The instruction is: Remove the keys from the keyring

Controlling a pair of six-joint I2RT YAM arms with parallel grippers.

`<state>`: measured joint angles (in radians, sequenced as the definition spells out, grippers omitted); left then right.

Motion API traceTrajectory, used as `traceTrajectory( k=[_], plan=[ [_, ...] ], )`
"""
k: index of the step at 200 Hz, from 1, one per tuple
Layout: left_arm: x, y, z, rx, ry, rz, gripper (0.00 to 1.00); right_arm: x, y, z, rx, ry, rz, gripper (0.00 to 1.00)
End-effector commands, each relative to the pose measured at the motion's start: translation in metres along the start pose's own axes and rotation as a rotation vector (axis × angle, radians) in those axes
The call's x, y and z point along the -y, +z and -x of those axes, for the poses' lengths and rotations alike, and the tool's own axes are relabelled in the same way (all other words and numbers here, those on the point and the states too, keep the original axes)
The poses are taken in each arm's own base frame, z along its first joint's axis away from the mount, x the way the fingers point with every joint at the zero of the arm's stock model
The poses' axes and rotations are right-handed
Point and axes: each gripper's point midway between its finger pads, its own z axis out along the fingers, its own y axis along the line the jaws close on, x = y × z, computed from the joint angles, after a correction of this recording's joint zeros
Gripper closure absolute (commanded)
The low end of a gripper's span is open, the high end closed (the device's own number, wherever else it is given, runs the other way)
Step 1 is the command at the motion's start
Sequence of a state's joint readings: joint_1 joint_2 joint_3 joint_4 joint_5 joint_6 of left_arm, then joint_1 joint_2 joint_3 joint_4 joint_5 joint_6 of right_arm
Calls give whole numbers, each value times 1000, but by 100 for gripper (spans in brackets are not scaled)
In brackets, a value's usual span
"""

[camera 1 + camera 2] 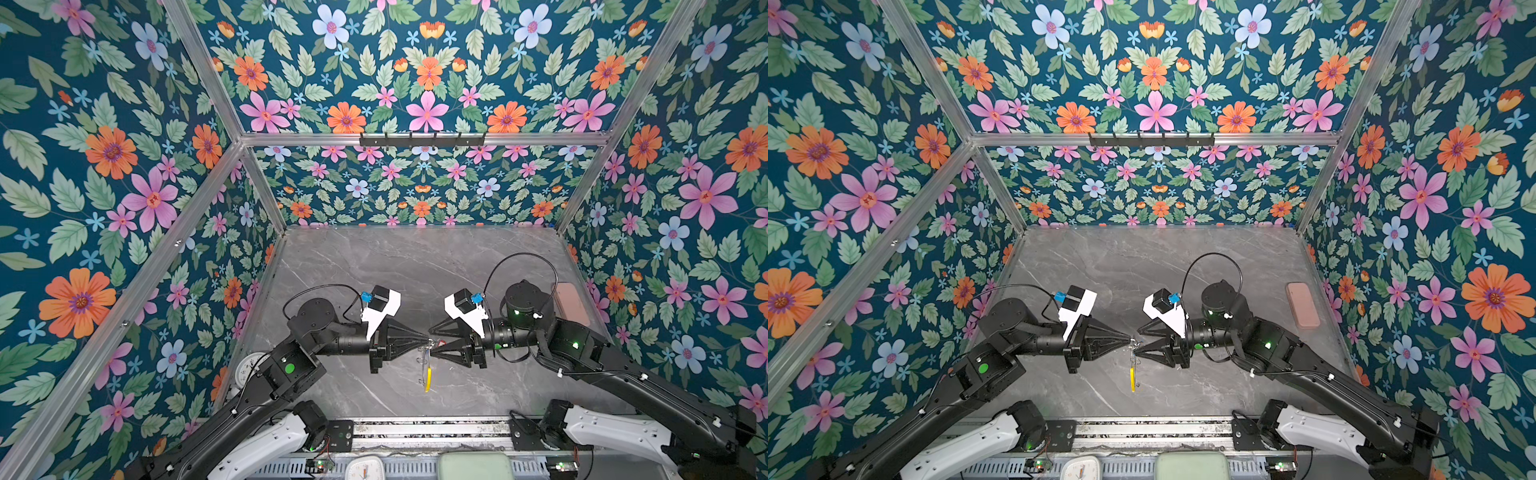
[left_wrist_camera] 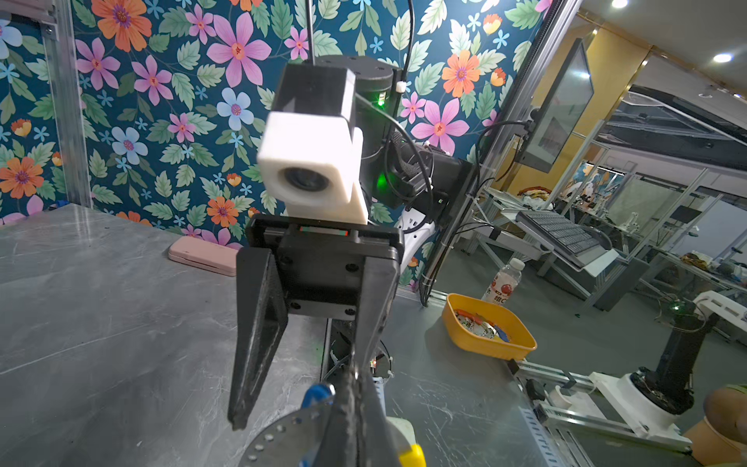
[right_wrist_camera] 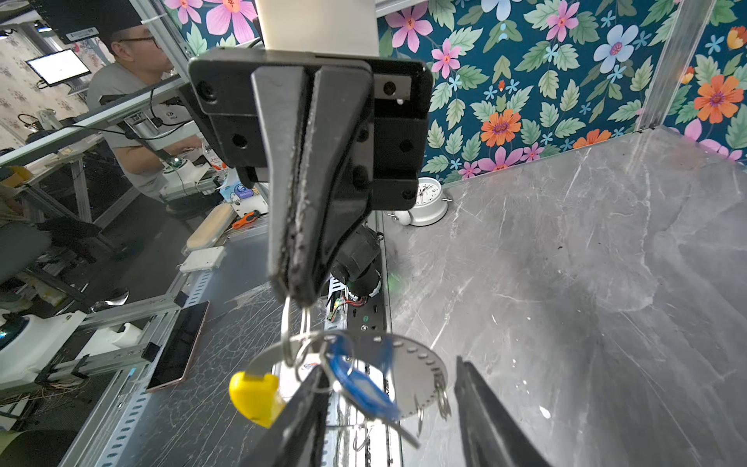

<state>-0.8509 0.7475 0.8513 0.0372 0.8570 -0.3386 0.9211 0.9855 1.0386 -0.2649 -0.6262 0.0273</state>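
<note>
The keyring (image 3: 408, 360) is a grey hoop with small holes and a yellow section (image 3: 254, 398). It hangs above the table in mid-scene, seen in both top views (image 1: 424, 368) (image 1: 1132, 368). My left gripper (image 1: 428, 340) (image 2: 355, 404) is shut on the keyring's top, pinching a metal loop (image 3: 287, 323). A key with a blue tag (image 3: 359, 384) (image 2: 317, 394) dangles from the hoop. A red tag (image 1: 441, 343) shows beside the fingertips. My right gripper (image 3: 388, 424) (image 1: 433, 343) faces the left one, open, and the blue-tagged key hangs between its fingers (image 3: 485, 424).
A pink case (image 1: 571, 303) lies at the table's right edge. A round white clock (image 1: 249, 368) (image 3: 428, 200) stands at the left edge behind the left arm. Another clock (image 1: 365, 469) and a green pad (image 1: 473, 465) sit on the front rail. An orange bin (image 2: 485, 327) sits off the table.
</note>
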Motion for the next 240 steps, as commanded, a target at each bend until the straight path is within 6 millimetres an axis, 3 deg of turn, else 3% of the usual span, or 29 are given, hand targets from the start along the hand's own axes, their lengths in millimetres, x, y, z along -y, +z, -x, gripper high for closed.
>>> traceTrajectory(
  k=[1, 72, 146, 240],
  plan=[
    [0, -1, 10, 42, 31, 11, 100, -5, -1, 11, 36, -15, 23, 63],
    [-12, -6, 19, 100, 37, 102, 100, -7, 0, 8, 22, -1, 37, 100],
    [-21, -13, 32, 230, 63, 157, 100, -8, 18, 1, -9, 8, 73, 100],
    [-20, -16, 35, 316, 71, 132, 100, -4, 38, 10, 34, 3, 98, 100]
  ],
)
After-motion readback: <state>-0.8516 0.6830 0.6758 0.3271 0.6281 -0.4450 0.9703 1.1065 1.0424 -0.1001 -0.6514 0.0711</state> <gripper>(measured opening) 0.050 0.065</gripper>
